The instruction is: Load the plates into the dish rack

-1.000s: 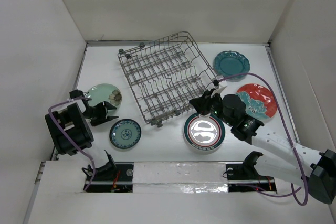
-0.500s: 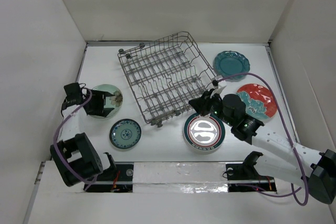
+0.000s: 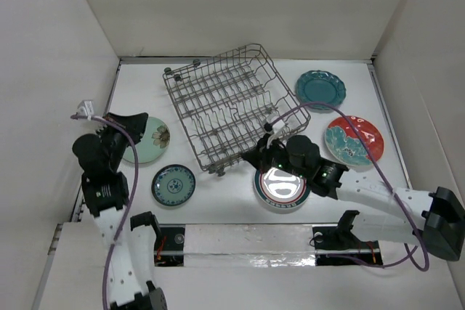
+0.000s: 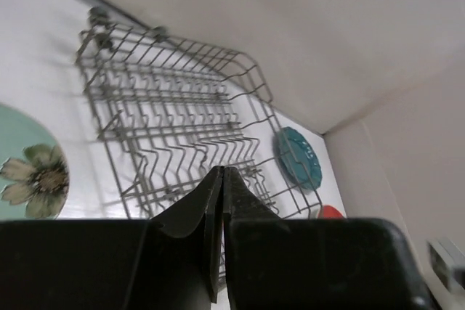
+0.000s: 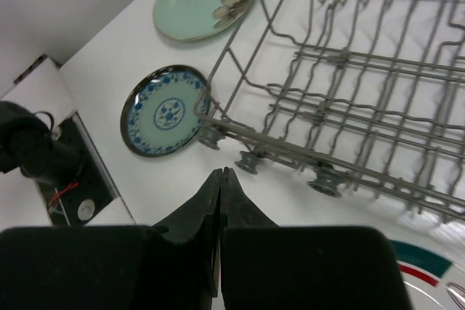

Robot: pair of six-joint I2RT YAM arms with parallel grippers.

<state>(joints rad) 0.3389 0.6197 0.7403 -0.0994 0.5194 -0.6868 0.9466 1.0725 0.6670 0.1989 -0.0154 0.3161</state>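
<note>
- Grey dish rack (image 3: 229, 103) is empty; plates (image 3: 173, 184) lie flat, three to nine o'clock.
- We see left gripper (image 4: 221, 173), right gripper (image 5: 220, 174) pinched together, empty, probably to nudge rims.

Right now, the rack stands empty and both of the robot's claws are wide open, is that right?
Not quite. The dish rack is empty, but the left gripper and the right gripper are both shut, jaws pressed together with nothing between them, as the two wrist views show.
</note>
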